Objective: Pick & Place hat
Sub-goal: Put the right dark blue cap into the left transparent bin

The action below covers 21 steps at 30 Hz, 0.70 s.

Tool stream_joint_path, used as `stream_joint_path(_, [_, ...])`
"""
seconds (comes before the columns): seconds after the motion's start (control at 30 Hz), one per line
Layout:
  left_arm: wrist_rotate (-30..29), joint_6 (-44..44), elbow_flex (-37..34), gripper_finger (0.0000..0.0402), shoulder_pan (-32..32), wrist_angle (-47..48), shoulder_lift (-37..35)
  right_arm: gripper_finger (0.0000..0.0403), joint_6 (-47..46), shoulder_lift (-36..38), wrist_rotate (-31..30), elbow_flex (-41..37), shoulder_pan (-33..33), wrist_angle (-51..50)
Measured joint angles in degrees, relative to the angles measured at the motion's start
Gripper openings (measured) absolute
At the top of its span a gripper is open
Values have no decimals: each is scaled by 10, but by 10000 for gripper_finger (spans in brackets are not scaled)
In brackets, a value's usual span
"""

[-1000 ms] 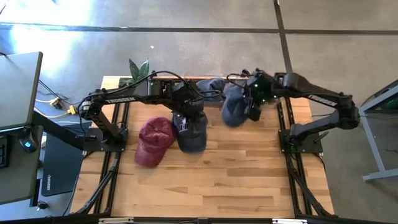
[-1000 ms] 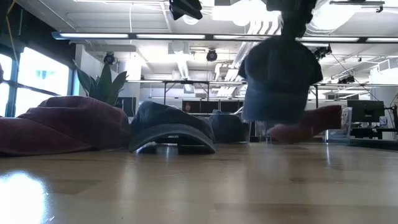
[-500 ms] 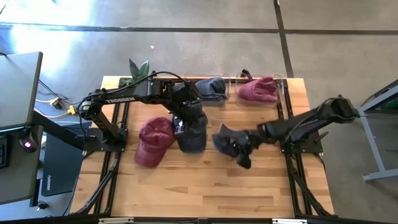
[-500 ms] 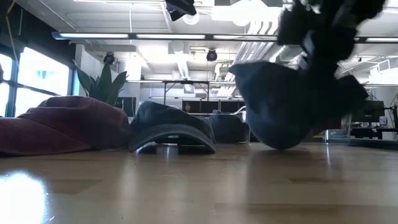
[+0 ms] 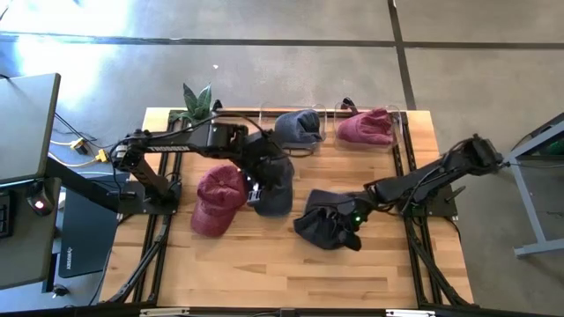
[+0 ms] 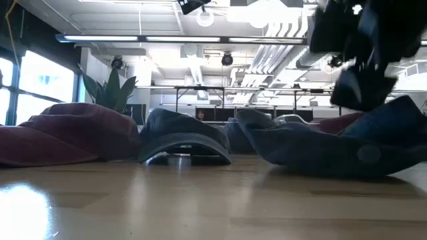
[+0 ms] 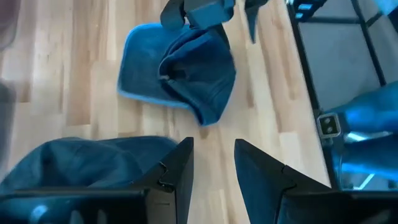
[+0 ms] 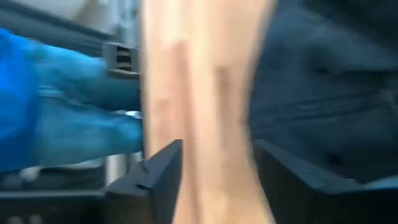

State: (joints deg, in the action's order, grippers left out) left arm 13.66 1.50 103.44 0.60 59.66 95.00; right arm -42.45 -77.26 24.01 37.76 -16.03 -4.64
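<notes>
A dark blue hat [image 5: 322,226] lies crumpled on the wooden table near its middle, resting on its crown [image 6: 327,160]. My right gripper [image 5: 355,217] stands open just beside the hat's right edge; bare wood shows between its fingers [image 8: 214,162]. My left gripper [image 5: 258,187] hovers open over a navy cap [image 5: 271,192], with only table showing between its fingers [image 7: 213,149]. A red cap [image 5: 216,201] lies to the left of the navy cap.
At the far edge stand two clear bins, one holding a dark blue hat [image 5: 298,128], the other a maroon hat [image 5: 366,129]. A potted plant [image 5: 196,99] is at the far left corner. Bare wood stretches along the near side [image 5: 282,273].
My right gripper has carried the dark blue hat from beside the far bins toward the near edge and down, then opened and let go. The hat, which hung below the fingers, now lies slumped on the table.
</notes>
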Motion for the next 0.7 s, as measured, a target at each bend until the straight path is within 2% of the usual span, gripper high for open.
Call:
stream_joint_path(0.07, [-17,40,-5,111,16,-14,0,232,-26,27,4,2,-1,-8])
stream_joint_path(0.13, [-27,86,-14,111,29,-31,0,248,-73,52,-18,2,-12,-29])
stream_joint_path(0.33, [-59,233,-66,111,75,-122,3,251,-167,112,-119,2,-102,-126])
stream_joint_path(0.47, [-63,291,-100,111,99,-222,33,241,-242,108,-222,-2,-189,-169])
stream_joint_path(0.57, [-52,302,-99,111,105,-312,75,232,-295,87,-333,-14,-250,-163])
stream_joint_path(0.7, [-25,318,-99,111,103,-404,134,216,-363,45,-452,-42,-292,-147])
